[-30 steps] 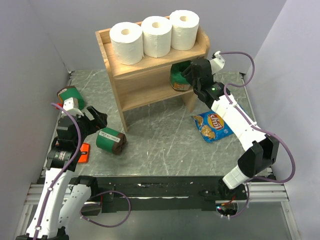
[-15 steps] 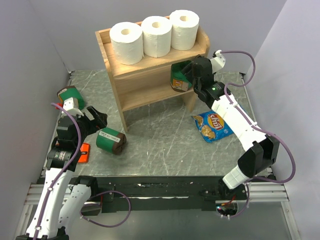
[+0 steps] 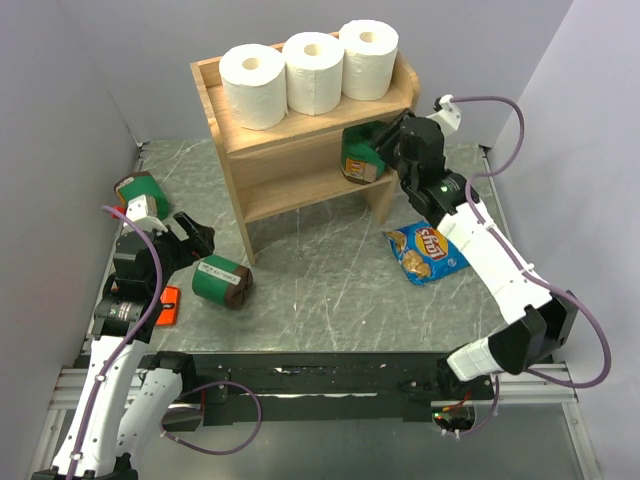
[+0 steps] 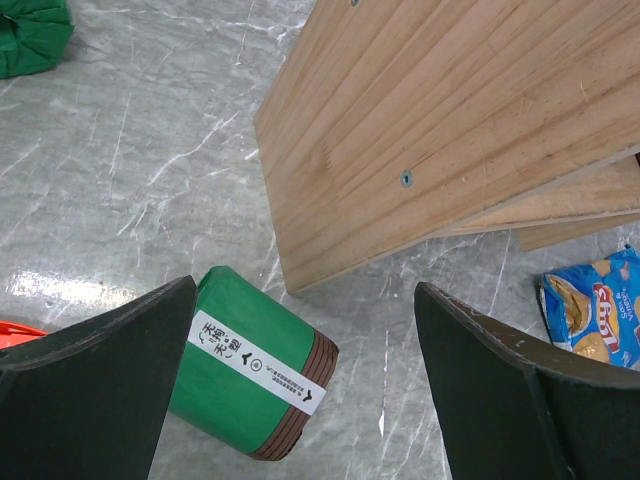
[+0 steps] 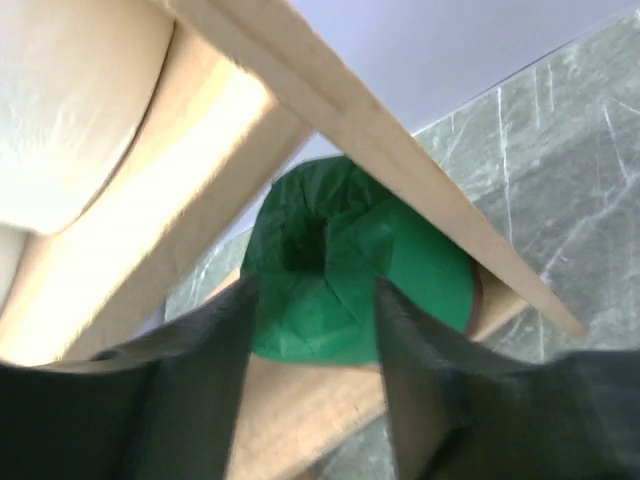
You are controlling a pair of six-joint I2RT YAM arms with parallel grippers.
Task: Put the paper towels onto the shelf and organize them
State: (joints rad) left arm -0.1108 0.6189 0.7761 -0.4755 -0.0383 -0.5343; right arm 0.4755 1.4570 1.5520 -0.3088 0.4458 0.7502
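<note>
All three paper towels [image 3: 313, 72] stand upright in a row on the top tier of the shelf [image 3: 210, 100], touching side by side, held in by the rims. We judge the towel part done.

The right gripper [image 3: 373, 138] sits at the right end of the lower tier, with its fingers half spread and flanking the end of the shelved green package [image 3: 357, 162]. We can't tell whether they pinch it or only straddle it. It's probably seating the package under the top board.

The left gripper [image 3: 197, 242] is fully spread and empty. It hangs over the loose green package [image 3: 222, 281] on the table [image 3: 320, 300], likely staged for that pick.
</note>
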